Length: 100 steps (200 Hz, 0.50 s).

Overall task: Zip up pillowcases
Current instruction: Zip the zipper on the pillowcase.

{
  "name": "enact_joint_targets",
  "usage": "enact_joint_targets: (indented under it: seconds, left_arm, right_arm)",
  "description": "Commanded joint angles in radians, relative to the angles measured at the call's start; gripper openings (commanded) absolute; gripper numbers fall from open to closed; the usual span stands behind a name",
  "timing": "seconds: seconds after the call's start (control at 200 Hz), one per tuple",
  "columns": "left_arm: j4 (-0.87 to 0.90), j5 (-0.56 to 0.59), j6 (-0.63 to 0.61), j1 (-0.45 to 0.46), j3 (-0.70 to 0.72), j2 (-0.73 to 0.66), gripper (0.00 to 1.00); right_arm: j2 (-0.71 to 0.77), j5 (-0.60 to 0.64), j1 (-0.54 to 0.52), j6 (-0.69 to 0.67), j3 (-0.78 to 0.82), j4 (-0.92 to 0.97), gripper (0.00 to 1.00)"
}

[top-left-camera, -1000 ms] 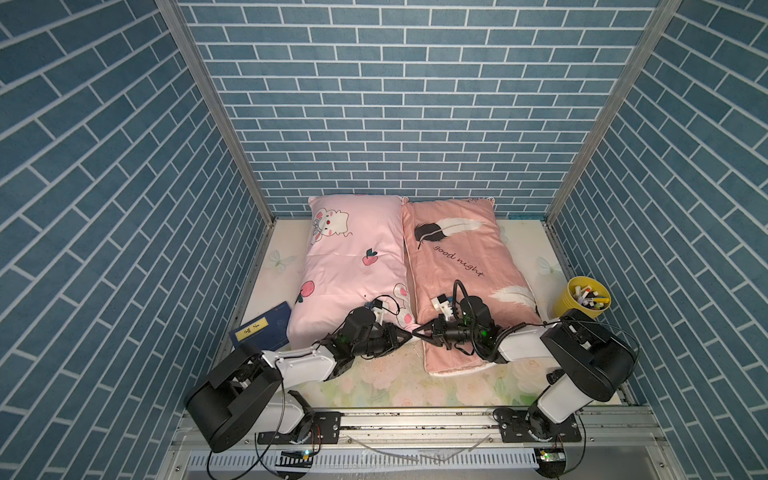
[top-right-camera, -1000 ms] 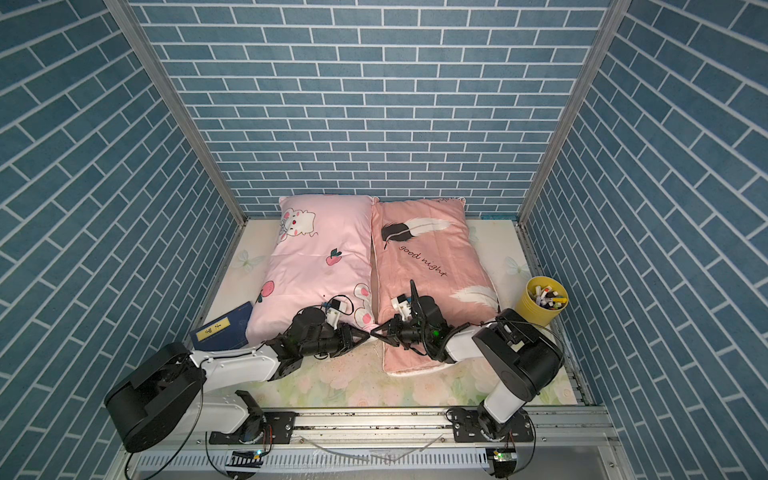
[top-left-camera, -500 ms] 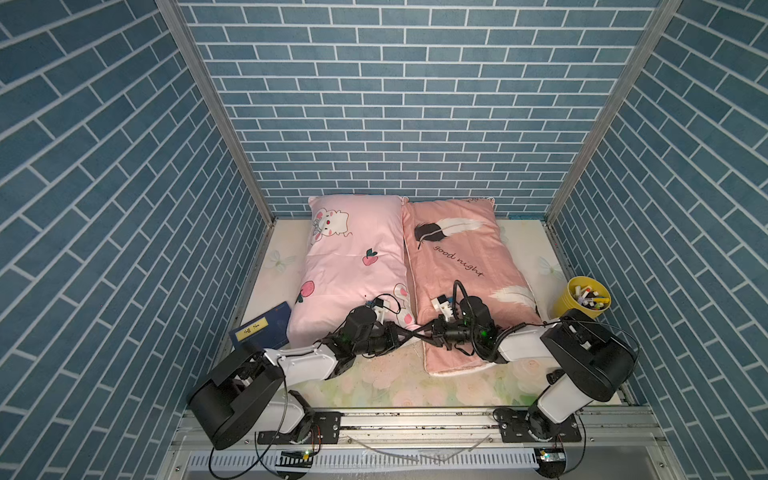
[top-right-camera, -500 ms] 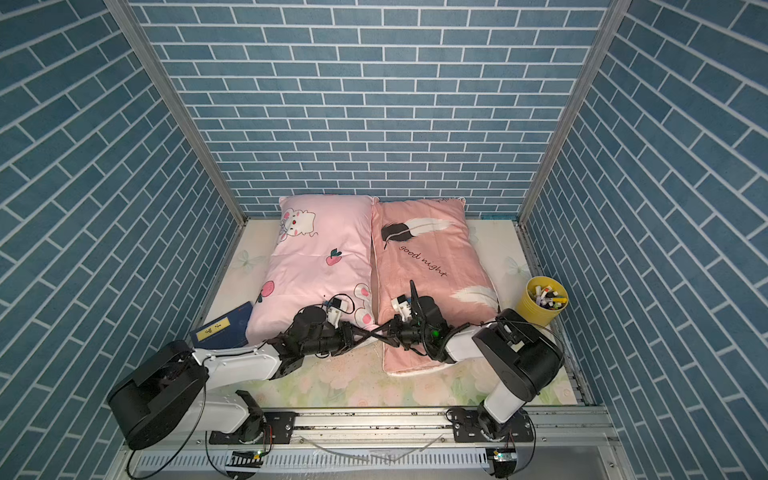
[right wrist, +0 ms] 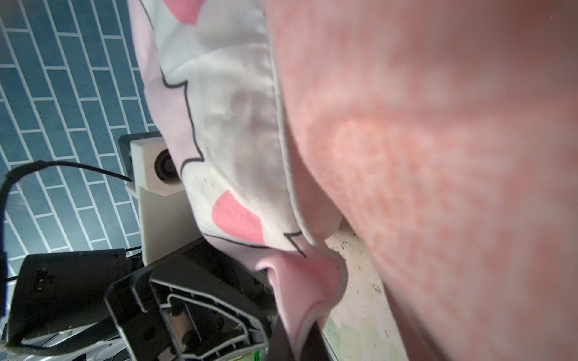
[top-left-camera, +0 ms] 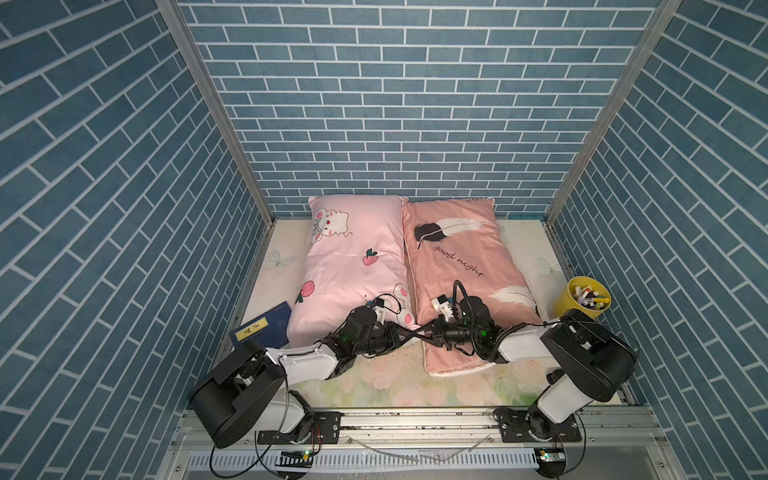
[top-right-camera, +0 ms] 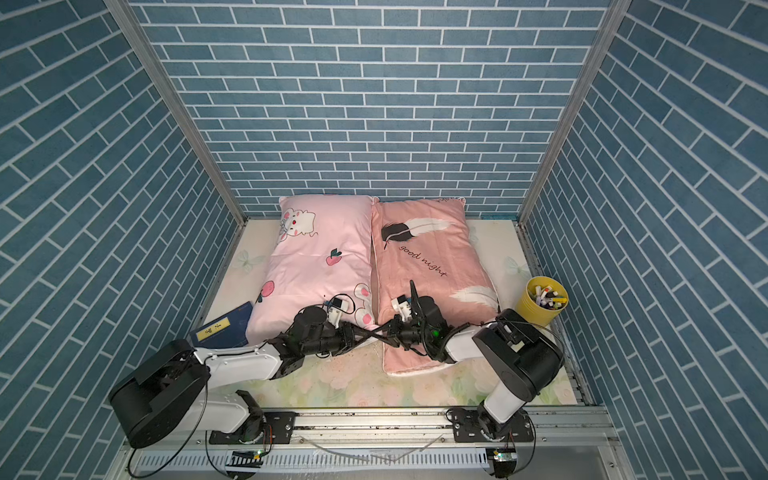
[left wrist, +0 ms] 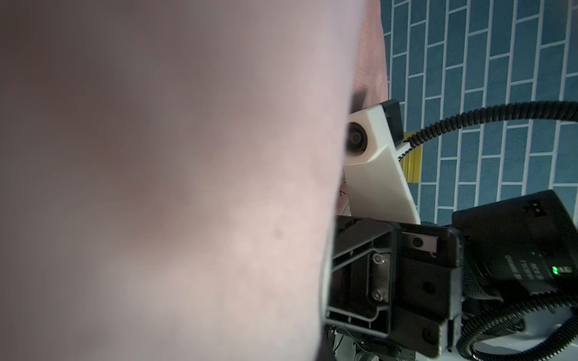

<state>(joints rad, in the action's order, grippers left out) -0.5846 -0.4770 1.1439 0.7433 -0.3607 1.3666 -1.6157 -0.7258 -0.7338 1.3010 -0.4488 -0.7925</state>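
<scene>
Light pink pillowcase (top-left-camera: 353, 257) lies left of the salmon pillowcase (top-left-camera: 457, 266) on the surface (top-left-camera: 395, 382), its near right corner seemingly pinched taut by the clenched right claw (top-left-camera: 409, 332) so the left claw (top-left-camera: 413, 328), state unclear, can zip.

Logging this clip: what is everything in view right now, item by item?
bunny pillowcase: one, light pink, left on the mat
feather pillowcase: one, salmon, right, side by side with the bunny one
book: one, dark blue, at the bunny pillowcase's near left corner
cup: one, yellow, right edge, holding markers
mat: one, pale floral, under everything
walls: three, blue brick
left arm: one, white and black, jaws between the pillowcases' near corners
right arm: one, same colours, jaws shut there too
</scene>
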Motion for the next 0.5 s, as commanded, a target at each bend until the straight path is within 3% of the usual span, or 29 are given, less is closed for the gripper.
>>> enact_joint_targets:
  seconds: [0.0, 0.495]
  left_arm:
    - [-0.021, -0.015, -0.012, 0.009, 0.0, 0.021, 0.23]
    - [-0.007, -0.01, -0.017, 0.013, 0.026, 0.014, 0.19]
  right_arm:
    - [0.02, 0.005, 0.004, 0.003, 0.013, 0.014, 0.0]
    - [0.023, 0.012, 0.004, 0.009, 0.01, 0.021, 0.0]
